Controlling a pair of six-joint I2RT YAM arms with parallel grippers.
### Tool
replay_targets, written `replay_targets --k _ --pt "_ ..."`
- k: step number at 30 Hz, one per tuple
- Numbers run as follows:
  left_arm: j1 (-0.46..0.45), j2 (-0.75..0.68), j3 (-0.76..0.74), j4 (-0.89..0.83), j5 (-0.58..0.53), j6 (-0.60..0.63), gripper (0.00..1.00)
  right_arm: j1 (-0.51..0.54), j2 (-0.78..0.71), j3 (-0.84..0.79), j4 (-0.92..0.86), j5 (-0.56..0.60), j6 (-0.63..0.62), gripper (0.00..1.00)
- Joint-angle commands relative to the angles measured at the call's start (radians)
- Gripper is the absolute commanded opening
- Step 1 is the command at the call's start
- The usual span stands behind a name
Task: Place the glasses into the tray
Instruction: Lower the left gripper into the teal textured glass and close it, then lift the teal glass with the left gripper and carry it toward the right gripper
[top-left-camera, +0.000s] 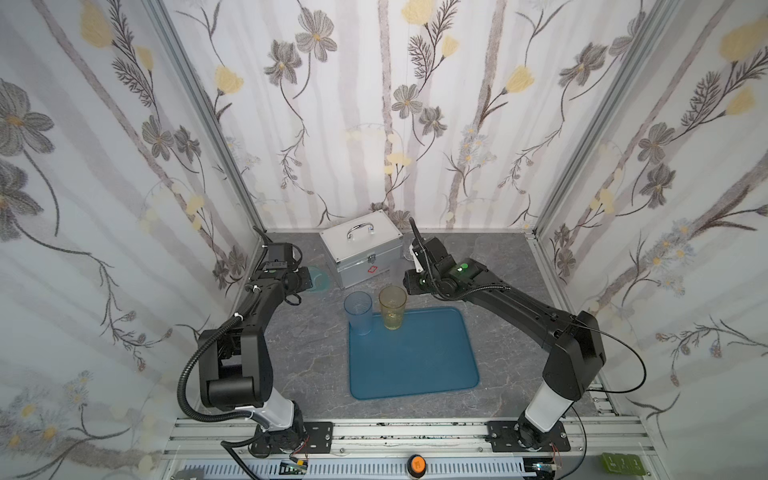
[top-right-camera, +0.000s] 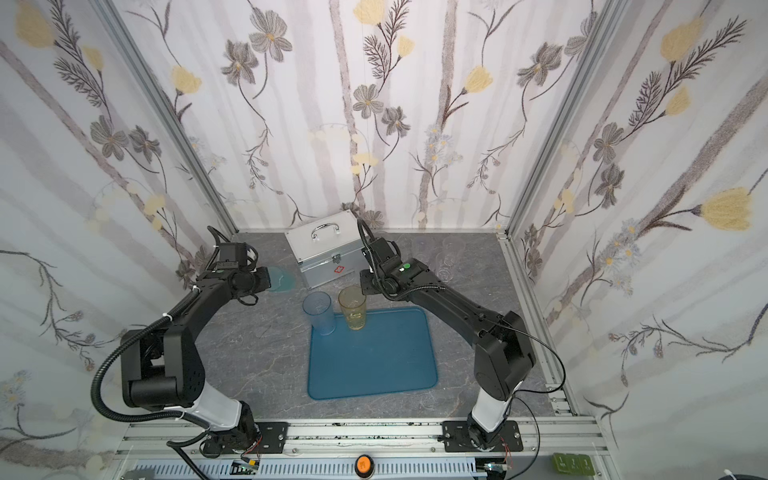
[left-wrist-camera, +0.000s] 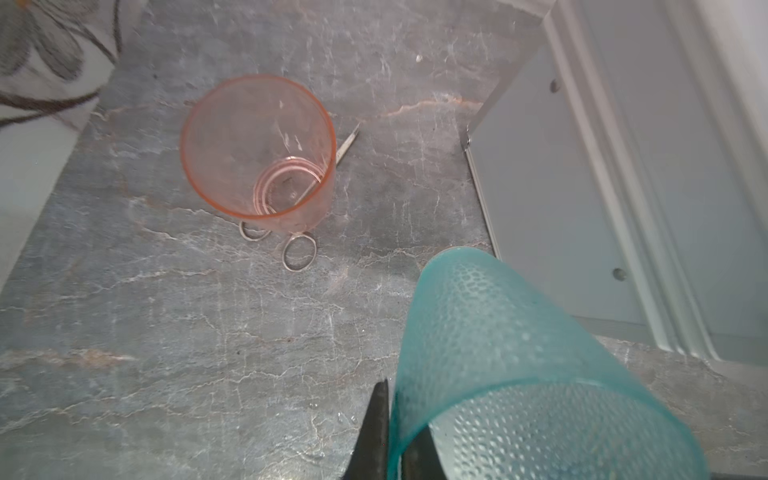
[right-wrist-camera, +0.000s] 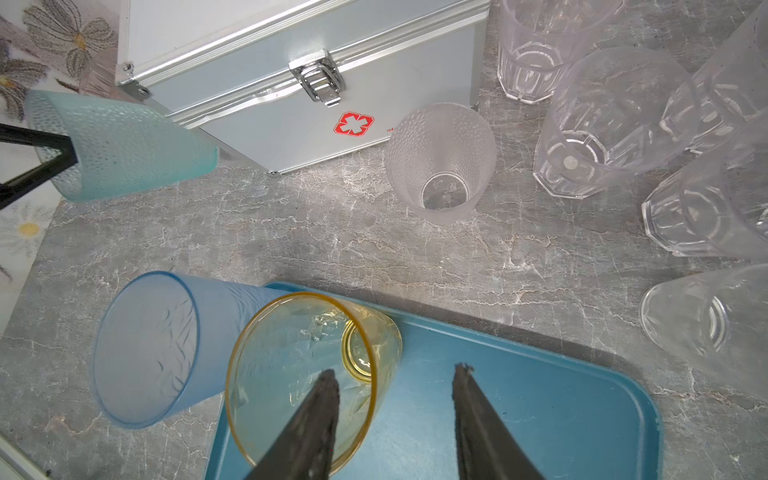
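- The left gripper (left-wrist-camera: 388, 436) has its jaws pinched shut on the rim wall of the teal dimpled plastic tumbler (left-wrist-camera: 519, 365), one jaw inside the mouth and one outside.
- This tumbler is tipped well off upright, with its base towards the silver metal case with a handle and latch (right-wrist-camera: 291, 83). In both top views it shows at the far left of the grey marbled desk (top-left-camera: 291, 374), between the left arm's wrist and the case (top-left-camera: 361, 253).
- The right gripper (right-wrist-camera: 393, 369) has its jaws moderately apart and holds nothing. One jaw is over the mouth of the yellow tinted tumbler (right-wrist-camera: 311, 374) and the other over bare tray.
- The flat teal-blue plastic tray with a low rim (top-left-camera: 415, 361) lies in the middle of the desk, nearer than the case.
- The yellow tumbler (top-left-camera: 392, 307) stands upright in the tray at its far edge.
- The blue tinted tumbler (top-left-camera: 358, 311) stands just to its left at the tray's far left corner.
- A pink tinted tumbler (left-wrist-camera: 257, 149) stands on the desk over a small pair of metal scissors (left-wrist-camera: 297, 251), near the wallpapered wall.
- A frosted dimpled clear tumbler (right-wrist-camera: 440, 162) stands just beside the case's corner.
- Several clear faceted tumblers (right-wrist-camera: 611, 120) crowd the desk to the right of the case, behind the tray.
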Motion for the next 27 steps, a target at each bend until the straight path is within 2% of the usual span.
replay_targets --k 1,4,7,10,13,17,24,27 --pt "-0.008 -0.088 0.004 -0.023 -0.046 -0.025 0.00 0.004 -0.028 0.019 0.041 0.015 0.014 0.45" --pt "-0.057 -0.192 0.033 -0.037 -0.129 -0.064 0.00 0.008 -0.052 0.042 0.040 0.029 0.024 0.45" --pt "-0.155 -0.266 0.087 -0.036 -0.232 -0.107 0.00 0.015 -0.077 0.068 0.037 0.072 0.033 0.45" --pt "-0.285 -0.270 0.160 -0.033 -0.329 -0.151 0.00 0.030 -0.113 0.077 0.046 0.144 0.044 0.45" --pt "-0.422 -0.233 0.244 -0.023 -0.381 -0.193 0.00 0.045 -0.155 0.067 0.067 0.240 0.051 0.45" --pt "-0.563 -0.137 0.318 0.026 -0.373 -0.244 0.00 0.058 -0.225 0.028 0.119 0.335 0.057 0.45" --pt "-0.690 0.010 0.388 0.103 -0.303 -0.378 0.00 0.086 -0.354 -0.068 0.244 0.457 0.041 0.46" --pt "-0.731 0.049 0.401 0.119 -0.295 -0.442 0.00 0.121 -0.368 -0.096 0.283 0.468 0.032 0.47"
